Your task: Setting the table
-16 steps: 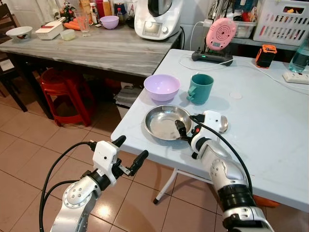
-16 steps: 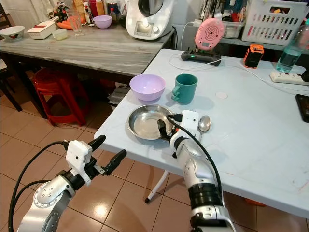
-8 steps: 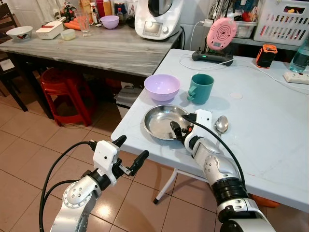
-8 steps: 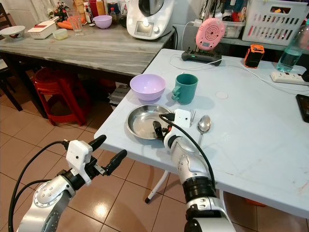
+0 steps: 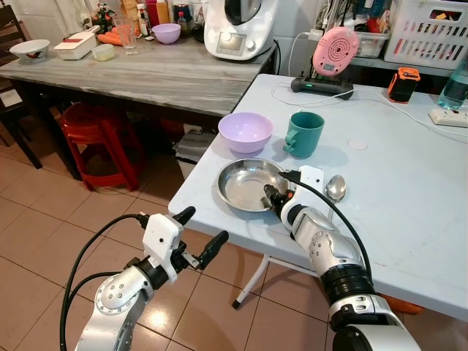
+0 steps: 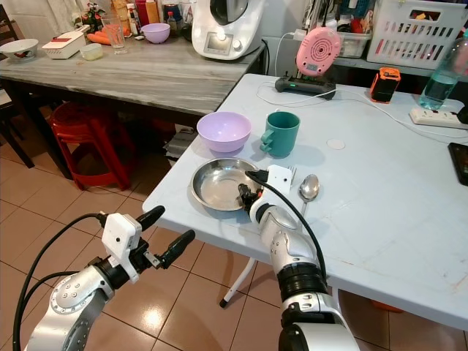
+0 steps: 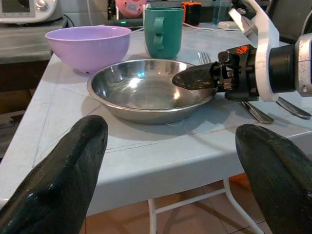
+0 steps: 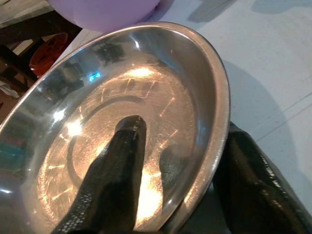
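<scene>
A shallow steel plate [image 5: 240,189] lies near the front left corner of the white table [image 5: 409,190]. My right gripper [image 5: 272,196] stands open astride the plate's near right rim. In the right wrist view one black finger [image 8: 114,170] rests inside the plate [image 8: 146,87], the other finger [image 8: 253,180] outside the rim. A spoon [image 5: 336,187] and a fork [image 6: 291,172] lie just right of the plate. Behind it stand a purple bowl [image 5: 245,131] and a green mug [image 5: 304,133]. My left gripper [image 5: 204,227] hangs open in front of the table's front edge, over the tiled floor.
A pink device [image 5: 333,53], cables, an orange-black gadget [image 5: 403,82] and a power strip [image 5: 447,117] sit at the table's back. A grey wooden counter [image 5: 146,73] with kitchenware runs to the left, with a red stool [image 5: 95,139] under it.
My right gripper has slid a little along the plate's rim, its wrist swinging closer to the plate. The plate, bowl, mug and left arm have stayed put.
</scene>
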Available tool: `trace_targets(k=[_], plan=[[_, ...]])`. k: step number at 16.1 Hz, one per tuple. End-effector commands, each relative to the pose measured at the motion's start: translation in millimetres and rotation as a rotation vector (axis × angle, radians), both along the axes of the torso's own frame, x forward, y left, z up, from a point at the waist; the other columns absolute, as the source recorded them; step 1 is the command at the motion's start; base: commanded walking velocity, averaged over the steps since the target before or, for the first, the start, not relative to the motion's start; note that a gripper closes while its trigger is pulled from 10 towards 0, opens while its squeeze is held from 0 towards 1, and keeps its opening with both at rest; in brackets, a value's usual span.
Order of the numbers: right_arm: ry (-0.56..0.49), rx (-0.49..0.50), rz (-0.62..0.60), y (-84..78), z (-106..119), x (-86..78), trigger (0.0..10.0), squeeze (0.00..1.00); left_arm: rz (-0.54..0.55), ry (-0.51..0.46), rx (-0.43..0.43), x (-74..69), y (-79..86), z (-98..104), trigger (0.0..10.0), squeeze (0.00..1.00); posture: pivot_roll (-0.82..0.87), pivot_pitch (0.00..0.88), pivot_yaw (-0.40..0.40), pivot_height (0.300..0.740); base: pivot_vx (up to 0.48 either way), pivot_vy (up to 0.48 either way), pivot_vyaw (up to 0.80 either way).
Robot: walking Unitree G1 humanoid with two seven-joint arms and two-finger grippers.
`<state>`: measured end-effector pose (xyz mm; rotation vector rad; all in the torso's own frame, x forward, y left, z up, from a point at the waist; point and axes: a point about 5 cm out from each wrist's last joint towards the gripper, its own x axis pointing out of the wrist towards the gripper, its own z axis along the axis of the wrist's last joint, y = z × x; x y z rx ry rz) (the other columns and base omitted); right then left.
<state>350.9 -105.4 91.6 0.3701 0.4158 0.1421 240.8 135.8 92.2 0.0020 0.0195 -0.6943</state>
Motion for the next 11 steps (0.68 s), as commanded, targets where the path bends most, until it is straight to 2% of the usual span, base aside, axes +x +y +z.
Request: trace_targets(k=[1,11], plan=[[0.015,0.017,-0.005,2.4,1.0,2.0,0.0,0.0,-0.019,-0.016,0.016,1.1,0.3,2.9,10.0,0.0,0.05,0.002,0.03,0.74,0.0,0.0,0.0],[0.043,0.055,-0.043,-2.4,-0.8,3.9,0.0,0.0,-0.015,-0.025,0.012,3.2,-3.1,4.0,10.0,0.0,0.05,0.0,0.019,0.74,0.0,0.0,0.0]])
